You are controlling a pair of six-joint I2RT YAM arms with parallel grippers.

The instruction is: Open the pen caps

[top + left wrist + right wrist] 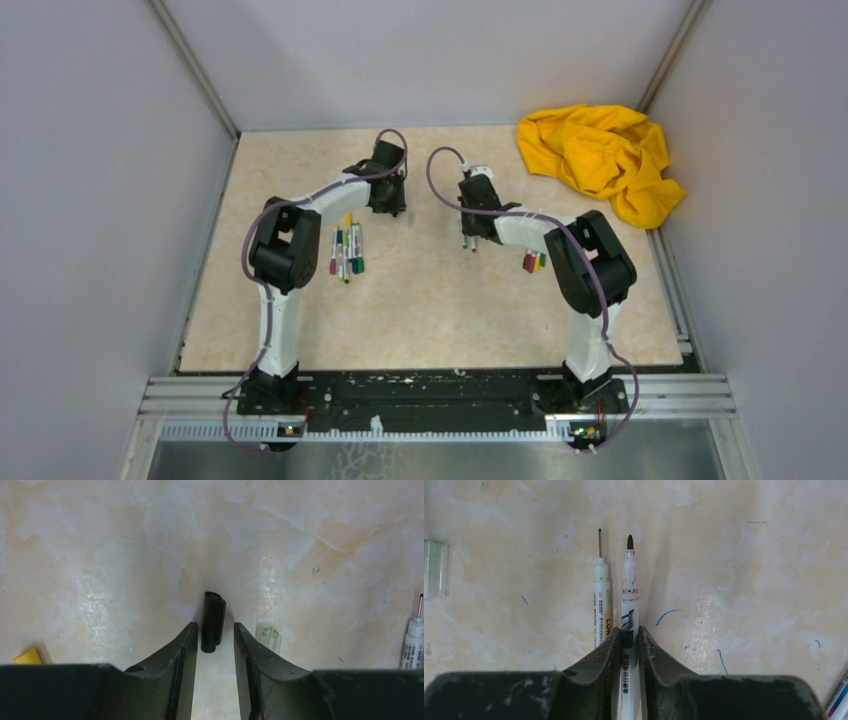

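My left gripper (215, 626) is open; a black pen cap (213, 622) lies on the table between its fingertips, with a small gap on each side. A clear greenish cap (268, 636) lies just right of the right finger. My right gripper (630, 630) is shut on a white pen barrel (629, 587) whose dark tip is bare and points away. A second uncapped pen (601, 597) lies beside it on the left. In the top view the left gripper (392, 208) and right gripper (469, 242) are at mid-table.
A bunch of capped pens (347, 250) lies by the left arm's elbow, and a few more (533, 262) lie by the right arm. A yellow cloth (600, 160) is heaped at the back right corner. Grey walls enclose the table.
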